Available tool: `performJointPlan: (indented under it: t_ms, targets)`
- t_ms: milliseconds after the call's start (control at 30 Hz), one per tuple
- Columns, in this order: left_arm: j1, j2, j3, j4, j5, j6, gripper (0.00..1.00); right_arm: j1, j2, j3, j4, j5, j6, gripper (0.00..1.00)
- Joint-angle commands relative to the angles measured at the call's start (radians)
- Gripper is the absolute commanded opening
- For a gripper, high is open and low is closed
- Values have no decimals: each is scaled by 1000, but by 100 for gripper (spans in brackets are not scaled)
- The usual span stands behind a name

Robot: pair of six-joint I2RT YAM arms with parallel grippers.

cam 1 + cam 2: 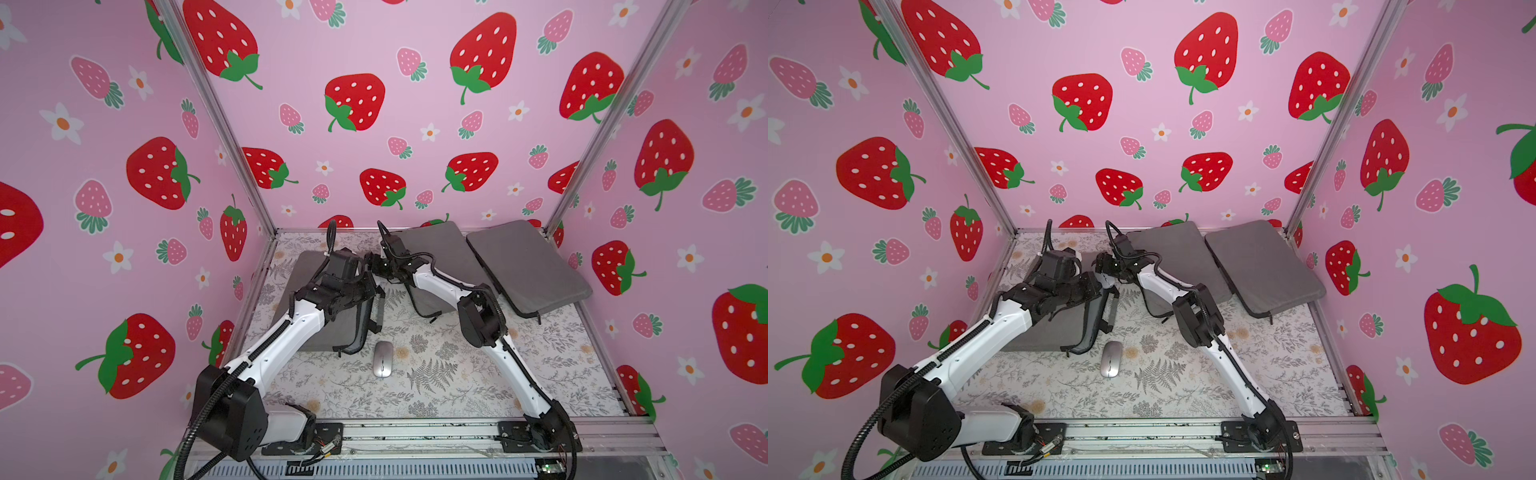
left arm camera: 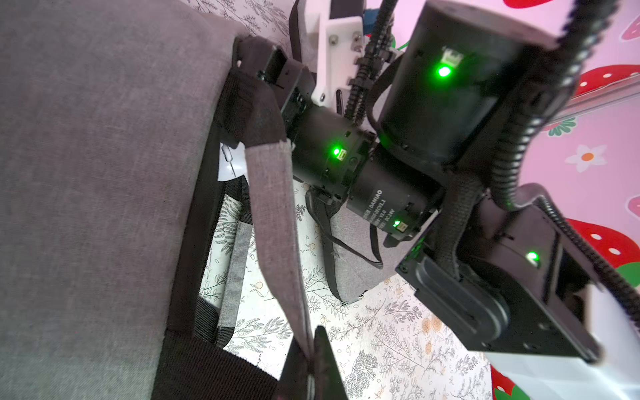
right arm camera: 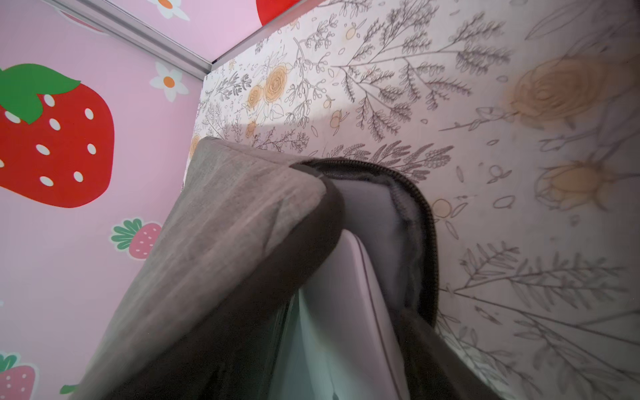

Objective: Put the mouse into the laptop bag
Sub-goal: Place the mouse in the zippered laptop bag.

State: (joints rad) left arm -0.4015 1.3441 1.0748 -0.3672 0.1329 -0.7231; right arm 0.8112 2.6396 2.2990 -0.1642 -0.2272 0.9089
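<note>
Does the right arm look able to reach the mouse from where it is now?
Probably yes, though not directly. The mouse lies uncovered on the table between the arms. The right gripper is further back, at the open mouth of the laptop bag, so it must first draw away from there.

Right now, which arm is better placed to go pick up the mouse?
Right, probably. The left gripper is shut on the strap of the laptop bag, so it is busy. The right gripper sits at the bag's zip opening, and the mouse lies uncovered between both arms.
</note>
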Motion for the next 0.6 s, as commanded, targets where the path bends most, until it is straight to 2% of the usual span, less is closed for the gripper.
performJointPlan:
  t_ms: [0,100,267,333,467,567]
  targets:
    - [-9,-10,18,24,24,-3,0,16,-7,11,-11,-62,24,71]
    - [-9,-10,21,17,12,-1,0,16,-69,-114,43,-75,33,57]
    - [-8,-9,22,16,11,-2,0,19,-156,-299,177,-115,87,52]
    - [-8,-7,23,14,10,0,0,23,-164,-306,181,-115,88,52]
    - [-8,-7,23,13,11,1,0,32,-141,-270,178,-129,104,44]
    - [-8,-7,26,10,11,2,0,38,-114,-239,190,-150,125,42]
